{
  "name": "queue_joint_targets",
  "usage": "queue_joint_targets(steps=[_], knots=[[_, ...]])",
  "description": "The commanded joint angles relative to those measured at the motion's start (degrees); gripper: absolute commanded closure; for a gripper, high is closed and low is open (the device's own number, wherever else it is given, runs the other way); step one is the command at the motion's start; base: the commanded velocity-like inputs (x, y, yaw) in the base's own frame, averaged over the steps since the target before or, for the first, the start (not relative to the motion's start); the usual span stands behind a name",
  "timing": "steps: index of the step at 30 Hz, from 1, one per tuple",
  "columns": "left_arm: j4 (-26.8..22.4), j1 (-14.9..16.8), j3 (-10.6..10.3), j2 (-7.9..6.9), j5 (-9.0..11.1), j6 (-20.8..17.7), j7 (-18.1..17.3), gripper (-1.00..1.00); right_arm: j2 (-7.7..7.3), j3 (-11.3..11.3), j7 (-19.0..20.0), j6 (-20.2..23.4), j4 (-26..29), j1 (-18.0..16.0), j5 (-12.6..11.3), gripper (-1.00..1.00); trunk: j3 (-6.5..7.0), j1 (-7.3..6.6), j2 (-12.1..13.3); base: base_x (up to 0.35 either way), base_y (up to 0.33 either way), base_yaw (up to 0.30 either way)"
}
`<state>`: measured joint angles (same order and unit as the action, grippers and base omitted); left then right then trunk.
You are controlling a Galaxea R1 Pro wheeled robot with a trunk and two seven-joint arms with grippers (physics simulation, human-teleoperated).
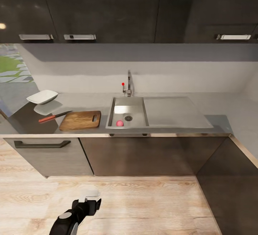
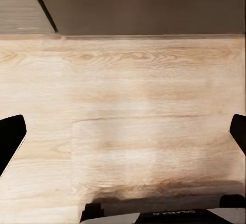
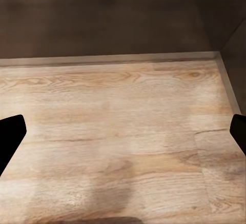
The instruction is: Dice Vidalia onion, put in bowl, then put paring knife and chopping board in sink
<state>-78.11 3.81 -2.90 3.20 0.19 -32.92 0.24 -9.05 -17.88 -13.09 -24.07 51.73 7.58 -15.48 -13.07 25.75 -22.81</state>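
Your first target, the Vidalia onion [image 1: 119, 123], sits in the sink [image 1: 143, 100] basin, at the front edge just beside the round drain [image 1: 128, 118]. It is small, pinkish and roundish, so it has no long axis to line up with; what matters is which way it lies from you. It is ahead of and above both pincers, well apart from them, with the cabinet fronts between.

Your left pincer [image 1: 89, 201] hangs low over the wooden floor [image 1: 143, 199], pointing at the planks. In the left wrist view its fingertips [image 2: 11, 137] stand wide apart at the frame edges, pinching nothing. The right pincer [image 3: 123, 137] is likewise spread and empty, with its fingertips [image 3: 10, 134] apart over bare floor near the cabinet corner.

In the head view the onion lies a little right of the left pincer, so neither arm is plainly favoured. You probably need not roll the base closer or raise the trunk before an arm reaches the basin.

To the left of the sink on the tabletop [image 1: 222, 120] lie the chopping board [image 1: 80, 120], the paring knife [image 1: 53, 116] just beside its far left corner, and the bowl [image 1: 42, 97] behind that.
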Motion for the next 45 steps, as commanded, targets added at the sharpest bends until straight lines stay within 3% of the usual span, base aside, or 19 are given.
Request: queue_joint_targets(steps=[1, 11, 12, 17, 18, 21, 31, 38, 45], knots=[[0.0, 1.2, -0.4, 0.14, 0.0, -0.7, 0.1, -1.00, -0.09, -0.3, -0.4, -0.2, 0.1, 0.0, -0.4, -1.00, -0.10, 0.03, -0.1, 0.000, 0.000, 0.000], [2.6, 11.3, -2.4, 2.67, 0.1, -6.1, 0.1, -1.00, 0.15, -0.3, -0.4, -0.2, 0.1, 0.0, -0.4, -1.00, -0.10, 0.03, -0.1, 0.000, 0.000, 0.000], [3.3, 13.9, -2.4, 3.44, 0.1, -7.4, 0.1, -1.00, 0.32, -0.3, -0.4, -0.2, 0.1, 0.0, -0.4, -1.00, -0.10, 0.03, -0.1, 0.000, 0.000, 0.000], [5.3, 19.1, -2.5, 3.98, 0.1, -8.3, 0.1, -1.00, 0.42, -0.3, -0.4, -0.2, 0.1, 0.0, -0.4, -1.00, -0.10, 0.03, -0.1, 0.000, 0.000, 0.000], [7.1, 21.9, -2.5, 4.16, 0.2, -8.4, 0.1, -1.00, 0.43, -0.3, -0.4, -0.2, 0.1, 0.0, -0.4, -1.00, -0.10, 0.03, -0.1, 0.000, 0.000, 0.000], [10.6, 26.0, -2.5, 4.45, 0.2, -8.5, 0.1, -1.00, 0.44, -0.3, -0.4, -0.1, 0.1, 0.0, -0.4, -1.00, -0.10, 0.03, -0.1, 0.000, 0.000, 0.000], [19.2, 36.8, -3.2, 5.26, 0.2, -8.6, 0.2, -1.00, 0.44, -0.3, -0.5, -0.2, 0.1, 0.0, -0.4, -1.00, -0.10, 0.03, -0.1, 0.000, 0.000, 0.000], [24.3, 43.1, -3.5, 5.55, 0.3, -8.9, 0.2, -1.00, 0.44, -0.3, -0.5, -0.2, 0.1, 0.0, -0.3, -1.00, -0.10, 0.03, -0.1, 0.000, 0.000, 0.000], [25.9, 47.6, -3.5, 5.59, 0.4, -12.6, 0.1, -1.00, 0.44, -0.3, -0.5, -0.1, 0.1, 0.0, -0.3, -1.00, -0.10, 0.03, -0.1, 0.000, 0.000, 0.000]])
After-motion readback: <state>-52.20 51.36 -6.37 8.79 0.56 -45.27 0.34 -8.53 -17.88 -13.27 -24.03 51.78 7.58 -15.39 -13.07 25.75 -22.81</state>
